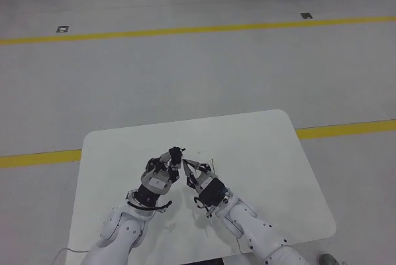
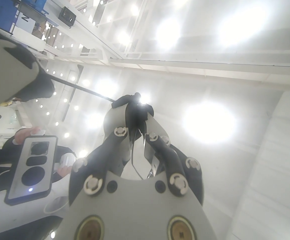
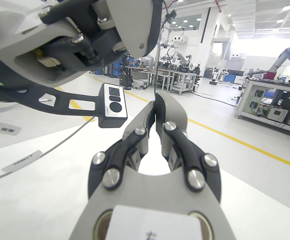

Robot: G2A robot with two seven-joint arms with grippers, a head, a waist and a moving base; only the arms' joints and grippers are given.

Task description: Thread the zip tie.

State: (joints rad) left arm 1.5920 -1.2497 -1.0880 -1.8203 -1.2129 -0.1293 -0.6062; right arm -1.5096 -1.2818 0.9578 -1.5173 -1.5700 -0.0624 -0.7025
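Top view, fingers (image 1: 176,156) seemingly pinching zip tie (image 1: 197,163)

Right wrist view: can't see upper end of tie (image 3: 157,58), hidden behind finger of left gripper (image 3: 155,13); can't tell head from tail there. Cuts off left gripper body at top and side edges. Can't see lower end either, pinched out of sight between pads of right gripper (image 3: 155,101). Left wrist view: can't make out grip point, washed out by lamp glare at fingertips (image 2: 122,102); crops right gripper at frame edge. Top view: too thin to trace tie between grippers; can't tell whether threaded.
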